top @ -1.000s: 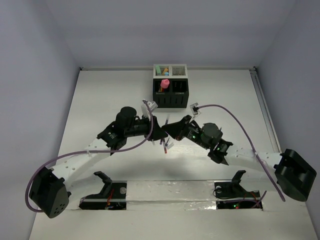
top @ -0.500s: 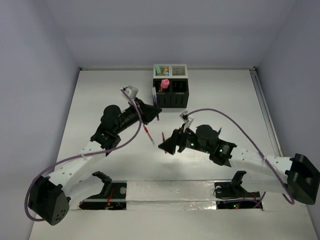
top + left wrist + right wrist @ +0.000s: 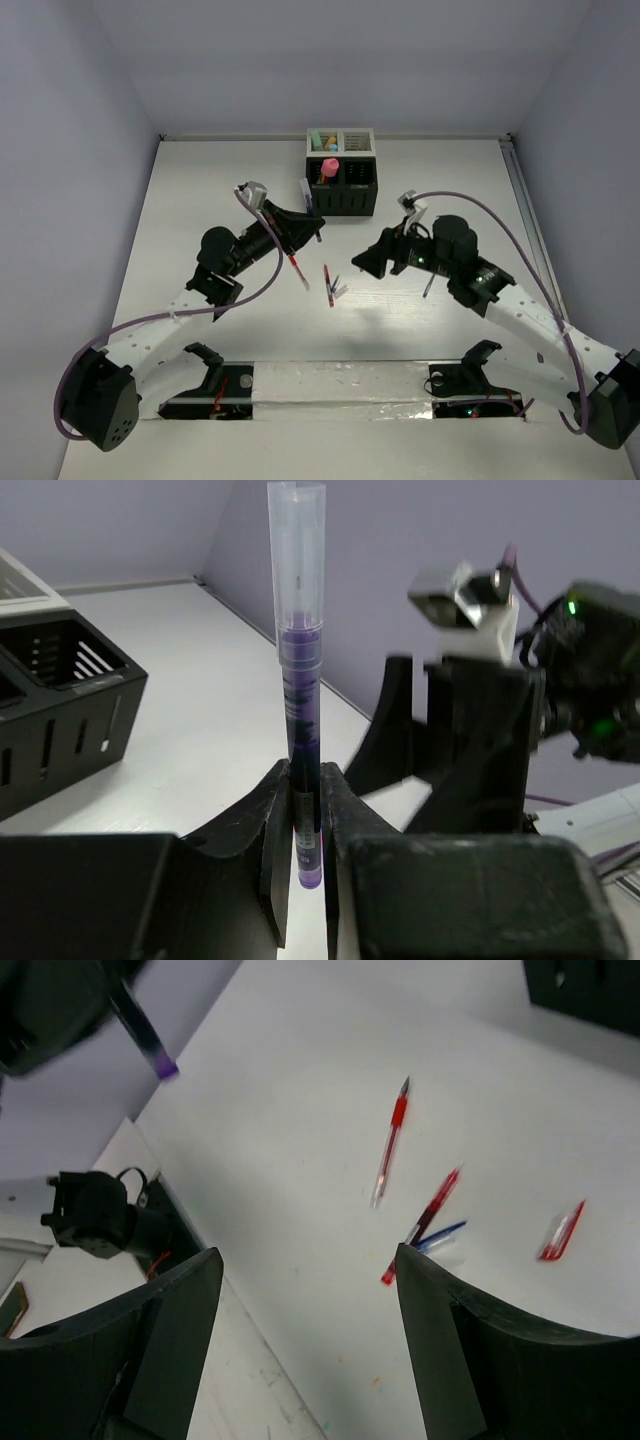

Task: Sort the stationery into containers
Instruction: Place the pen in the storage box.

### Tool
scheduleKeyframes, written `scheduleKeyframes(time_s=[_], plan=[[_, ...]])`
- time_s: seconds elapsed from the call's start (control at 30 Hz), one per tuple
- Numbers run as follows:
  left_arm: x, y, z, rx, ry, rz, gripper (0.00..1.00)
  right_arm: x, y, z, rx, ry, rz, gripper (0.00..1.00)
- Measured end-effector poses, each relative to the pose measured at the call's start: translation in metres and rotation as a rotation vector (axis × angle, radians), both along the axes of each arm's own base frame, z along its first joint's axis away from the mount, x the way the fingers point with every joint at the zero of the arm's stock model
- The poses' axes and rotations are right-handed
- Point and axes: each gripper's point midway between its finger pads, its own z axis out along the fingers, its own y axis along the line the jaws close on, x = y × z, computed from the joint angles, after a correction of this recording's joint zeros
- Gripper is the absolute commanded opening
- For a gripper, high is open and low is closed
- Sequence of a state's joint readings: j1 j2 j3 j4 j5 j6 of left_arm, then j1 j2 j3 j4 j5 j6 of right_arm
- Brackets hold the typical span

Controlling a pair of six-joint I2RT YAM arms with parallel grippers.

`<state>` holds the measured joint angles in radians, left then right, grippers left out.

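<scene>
White tabletop, bare grey walls behind. Left gripper was clamped on a violet-blue pen that stuck out ahead of it beside the black container, prob. to feed a slot. Right gripper hung open & empty above loose pens, prob. lining up a pick.

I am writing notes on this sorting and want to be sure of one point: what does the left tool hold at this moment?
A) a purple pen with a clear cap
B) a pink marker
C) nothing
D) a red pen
A: the left wrist view shows the left tool shut on a purple pen with a clear cap, while the red pens lie loose on the table.
</scene>
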<state>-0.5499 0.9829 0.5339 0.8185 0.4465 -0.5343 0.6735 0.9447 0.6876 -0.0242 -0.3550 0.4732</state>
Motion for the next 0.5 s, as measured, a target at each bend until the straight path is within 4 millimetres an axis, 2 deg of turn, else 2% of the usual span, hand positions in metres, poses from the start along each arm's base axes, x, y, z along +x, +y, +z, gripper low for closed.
scheduleKeyframes(time_s=[0.13, 0.27, 0.37, 0.47, 0.5], plan=[[-0.013, -0.01, -0.007, 0.01, -0.007, -0.073, 0.0, 0.015, -0.01, 0.037, 0.037, -0.092, 0.023, 0.77], [-0.029, -0.026, -0.015, 0.021, -0.015, -0.169, 0.0, 0.014, 0.003, 0.077, 0.095, -0.18, 0.121, 0.75], [-0.037, -0.033, -0.028, 0.031, 0.002, -0.219, 0.0, 0.013, 0.013, 0.089, 0.13, -0.212, 0.181, 0.74], [-0.04, -0.037, -0.037, 0.035, 0.024, -0.248, 0.0, 0.012, 0.019, 0.088, 0.142, -0.211, 0.227, 0.71], [-0.04, -0.038, -0.037, 0.033, 0.026, -0.256, 0.0, 0.011, 0.021, 0.087, 0.144, -0.209, 0.241, 0.67]])
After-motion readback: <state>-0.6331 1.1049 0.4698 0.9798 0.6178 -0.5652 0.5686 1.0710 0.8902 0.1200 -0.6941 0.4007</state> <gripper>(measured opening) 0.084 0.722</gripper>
